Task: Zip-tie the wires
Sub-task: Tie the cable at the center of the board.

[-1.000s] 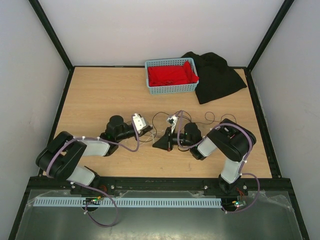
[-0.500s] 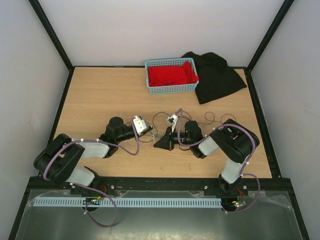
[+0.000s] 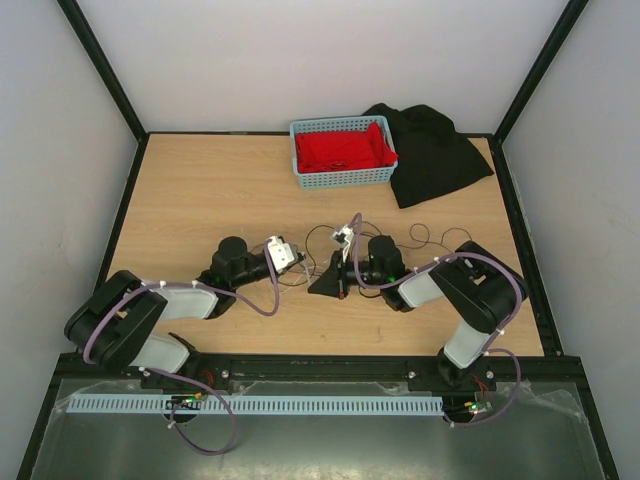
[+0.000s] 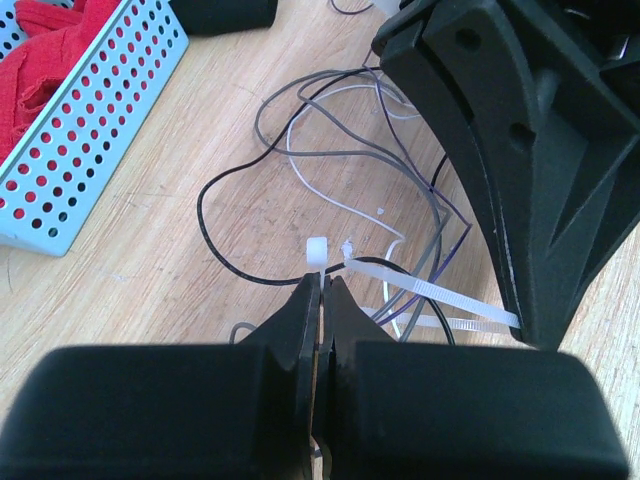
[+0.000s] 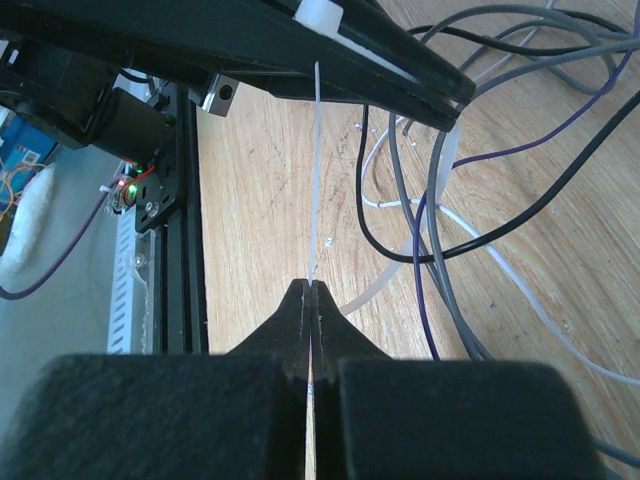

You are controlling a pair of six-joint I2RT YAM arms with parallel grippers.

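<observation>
The wires [image 3: 318, 236] lie tangled at mid-table; black, grey, purple and whitish strands show in the left wrist view [image 4: 330, 160] and the right wrist view [image 5: 520, 130]. The white zip tie [image 4: 430, 290] runs between the two grippers. My left gripper [image 4: 323, 278] is shut on the zip tie's head end; it also shows in the top view [image 3: 303, 268]. My right gripper [image 5: 311, 287] is shut on the zip tie's thin tail [image 5: 315, 170], seen edge-on. In the top view my right gripper [image 3: 314, 289] is tip to tip with the left one.
A blue basket [image 3: 345, 180] holding red cloth [image 3: 340, 150] stands at the back centre. A black cloth [image 3: 432, 152] lies to its right. The basket's corner shows in the left wrist view [image 4: 60, 180]. The table's front rail [image 5: 175, 250] is some way in front of the grippers.
Both arms shifted slightly. The left wrist moved a little toward the front, the right wrist a little toward the back. Both grippers stay shut on the zip tie.
</observation>
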